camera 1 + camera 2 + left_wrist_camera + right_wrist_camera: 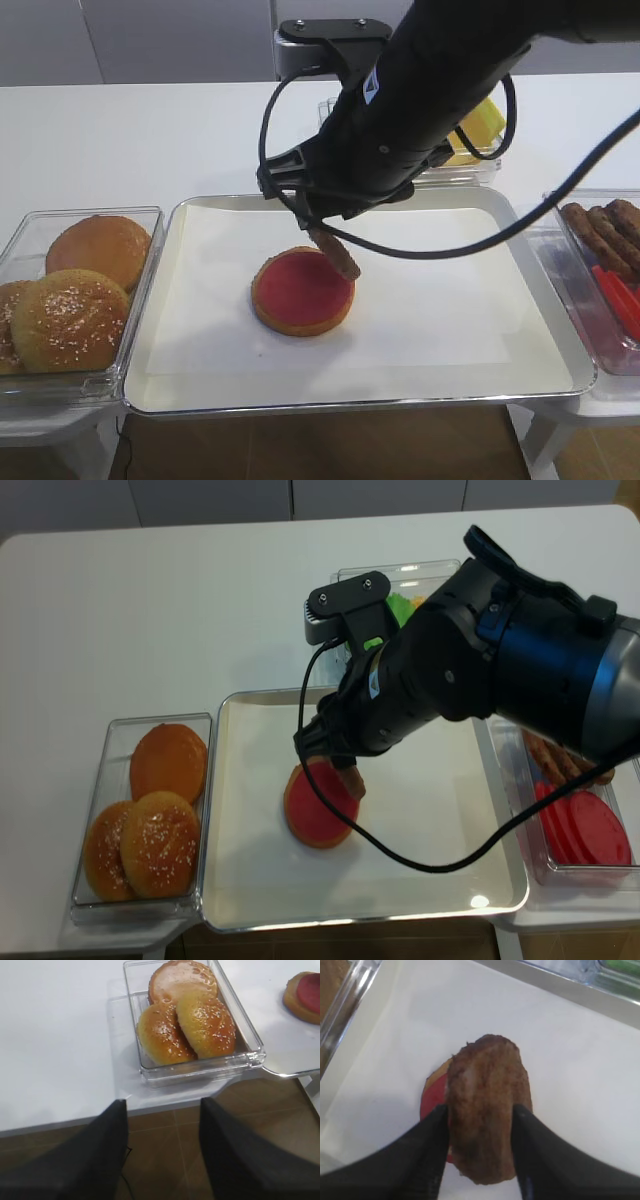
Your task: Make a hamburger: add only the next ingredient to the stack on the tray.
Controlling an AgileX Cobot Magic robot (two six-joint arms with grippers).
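Two black fingers (427, 1155) of the right end effector (480, 1147) flank a rough brown meat patty (485, 1110), edge-on over the pink-topped bun base (302, 292). They grip it and have not released it. It looks firm, best pinched across its rim.

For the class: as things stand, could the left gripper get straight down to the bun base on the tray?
Probably not. The right gripper hangs directly over the bun base, with the patty between its fingers. The left gripper sits off the table edge beside the bun tub.
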